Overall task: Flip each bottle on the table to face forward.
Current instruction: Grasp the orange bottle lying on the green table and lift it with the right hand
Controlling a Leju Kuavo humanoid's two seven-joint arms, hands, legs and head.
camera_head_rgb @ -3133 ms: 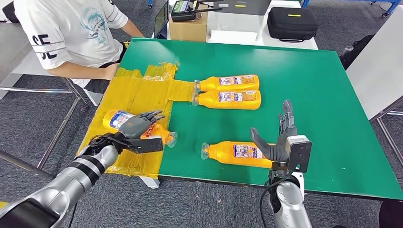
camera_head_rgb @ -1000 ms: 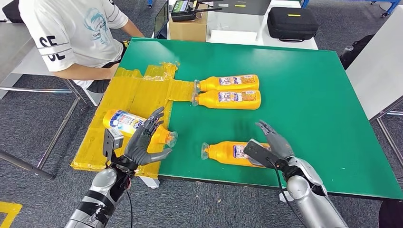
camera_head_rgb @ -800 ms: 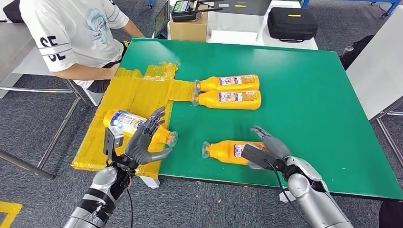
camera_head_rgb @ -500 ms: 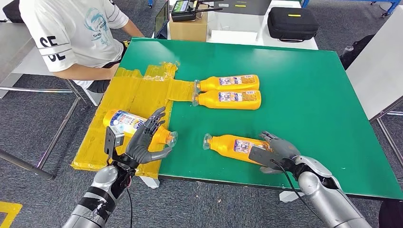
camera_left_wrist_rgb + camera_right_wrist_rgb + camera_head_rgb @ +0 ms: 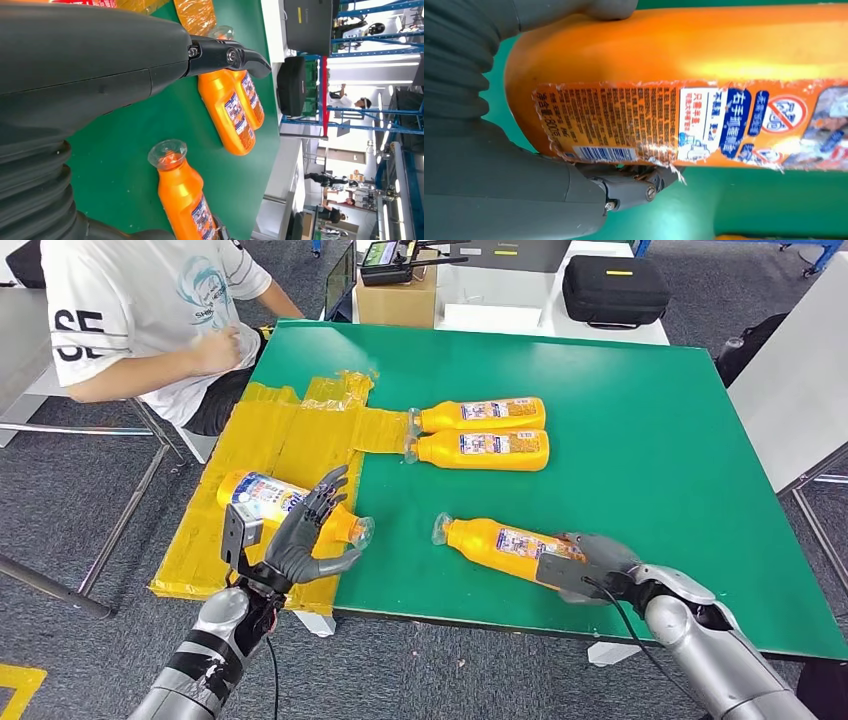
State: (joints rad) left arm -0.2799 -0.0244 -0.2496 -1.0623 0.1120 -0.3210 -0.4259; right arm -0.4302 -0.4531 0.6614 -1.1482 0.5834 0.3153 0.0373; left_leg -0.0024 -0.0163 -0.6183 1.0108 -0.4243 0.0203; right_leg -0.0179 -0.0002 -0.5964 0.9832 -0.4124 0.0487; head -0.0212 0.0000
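Grey fingers of the right hand wrap the base end of the near bottle, which lies on its side on the green table, slanted, its clear cap pointing toward the table's left side and a little away from the robot; the right wrist view shows the thumb over the orange body and a finger under the torn label, barcode nearest the hand. The left hand is raised, holding nothing, fingers spread upward and thumb out, beside the left bottle. That bottle lies on yellow tape covering the table's left edge, white-and-blue label up, cap toward the green. Farther across the table, two more bottles lie side by side and touching, caps toward the tape: the far bottle and the second bottle just nearer the robot. A person in a white shirt sits at the table's far left corner, one hand at the chest. Beyond the table stand a cardboard box and a black case.
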